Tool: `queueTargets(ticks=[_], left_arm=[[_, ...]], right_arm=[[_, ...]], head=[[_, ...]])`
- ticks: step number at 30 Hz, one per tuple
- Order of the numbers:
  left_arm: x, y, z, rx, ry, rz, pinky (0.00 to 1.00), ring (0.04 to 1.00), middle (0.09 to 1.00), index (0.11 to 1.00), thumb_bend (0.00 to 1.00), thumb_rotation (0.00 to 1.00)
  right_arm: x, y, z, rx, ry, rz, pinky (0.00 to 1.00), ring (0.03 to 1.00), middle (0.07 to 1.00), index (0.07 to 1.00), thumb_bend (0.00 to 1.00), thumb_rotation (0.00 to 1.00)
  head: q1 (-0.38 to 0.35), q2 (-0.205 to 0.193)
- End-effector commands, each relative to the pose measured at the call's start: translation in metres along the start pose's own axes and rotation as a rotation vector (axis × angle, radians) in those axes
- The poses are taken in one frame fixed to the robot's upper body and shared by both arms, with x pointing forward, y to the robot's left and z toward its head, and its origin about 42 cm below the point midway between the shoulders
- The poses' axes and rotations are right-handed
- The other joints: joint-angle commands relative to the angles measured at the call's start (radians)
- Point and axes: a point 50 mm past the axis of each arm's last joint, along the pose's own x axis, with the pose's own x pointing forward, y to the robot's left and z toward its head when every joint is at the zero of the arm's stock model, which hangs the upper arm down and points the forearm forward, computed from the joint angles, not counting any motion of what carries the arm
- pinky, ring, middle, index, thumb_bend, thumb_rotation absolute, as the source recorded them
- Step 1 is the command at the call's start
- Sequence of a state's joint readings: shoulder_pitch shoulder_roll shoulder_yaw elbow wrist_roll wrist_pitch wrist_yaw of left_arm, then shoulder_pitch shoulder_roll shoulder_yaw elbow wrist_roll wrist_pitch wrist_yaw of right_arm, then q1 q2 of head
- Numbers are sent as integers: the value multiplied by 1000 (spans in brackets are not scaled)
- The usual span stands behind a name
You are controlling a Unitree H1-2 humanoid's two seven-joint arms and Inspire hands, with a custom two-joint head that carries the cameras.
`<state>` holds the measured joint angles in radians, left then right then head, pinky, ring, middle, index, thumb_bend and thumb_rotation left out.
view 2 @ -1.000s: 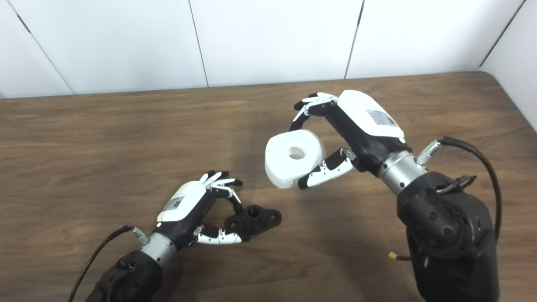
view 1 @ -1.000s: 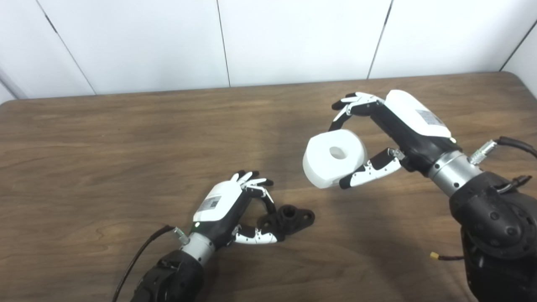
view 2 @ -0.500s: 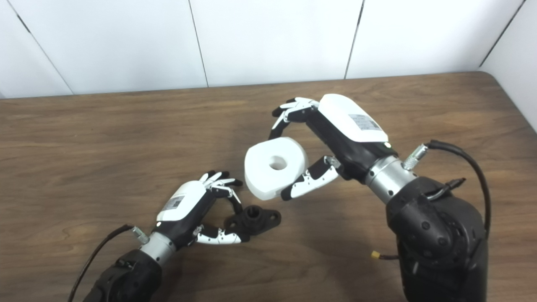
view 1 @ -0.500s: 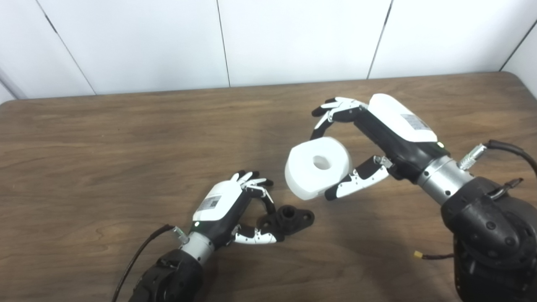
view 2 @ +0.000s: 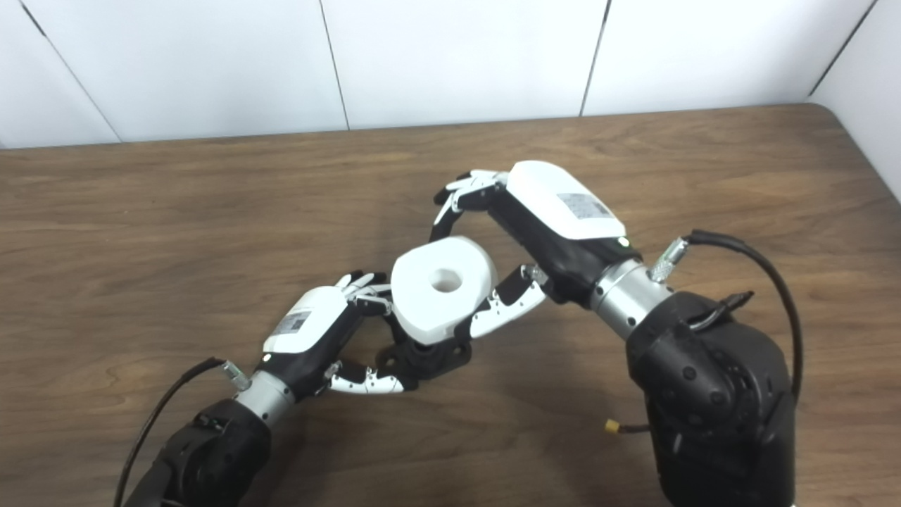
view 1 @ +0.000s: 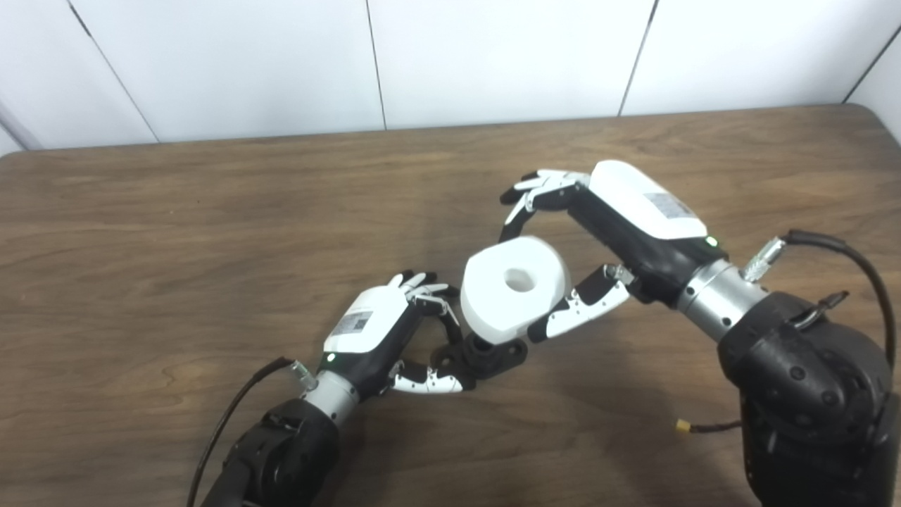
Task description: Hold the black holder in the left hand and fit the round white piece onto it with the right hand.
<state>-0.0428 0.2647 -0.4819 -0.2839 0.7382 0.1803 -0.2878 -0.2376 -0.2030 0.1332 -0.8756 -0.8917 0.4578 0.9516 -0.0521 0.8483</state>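
I see left hand (view 1: 394, 338) pinching holder (view 1: 493, 354) on table (view 1: 176, 232); right hand (view 1: 605, 239) grips white piece (view 1: 514, 289) just above it. Risk: bore tilted, misses post, knocks holder loose

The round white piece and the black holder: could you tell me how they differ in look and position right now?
The round white piece is bulky, smooth and pale; the black holder is smaller, dark and flat-flanged. The white piece is carried off the table in the right hand; the holder sits low at the tabletop, pinched by the left hand. The white piece overlaps the holder from above. Both have a central round feature.
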Motion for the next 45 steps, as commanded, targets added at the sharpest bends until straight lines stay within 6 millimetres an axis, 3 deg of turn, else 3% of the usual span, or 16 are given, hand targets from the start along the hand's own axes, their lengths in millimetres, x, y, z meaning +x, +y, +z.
queueTargets(ticks=[1,45], left_arm=[[-14,-35,-25,5,136,-198,1000,948,821,489,519,50],[-9,-32,-25,13,149,-196,1000,954,826,489,518,50]], right_arm=[[0,-6,5,-41,-29,-44,896,887,812,483,524,139],[13,29,-2,-45,-25,1,927,887,808,482,523,141]], head=[[-1,1],[10,7]])
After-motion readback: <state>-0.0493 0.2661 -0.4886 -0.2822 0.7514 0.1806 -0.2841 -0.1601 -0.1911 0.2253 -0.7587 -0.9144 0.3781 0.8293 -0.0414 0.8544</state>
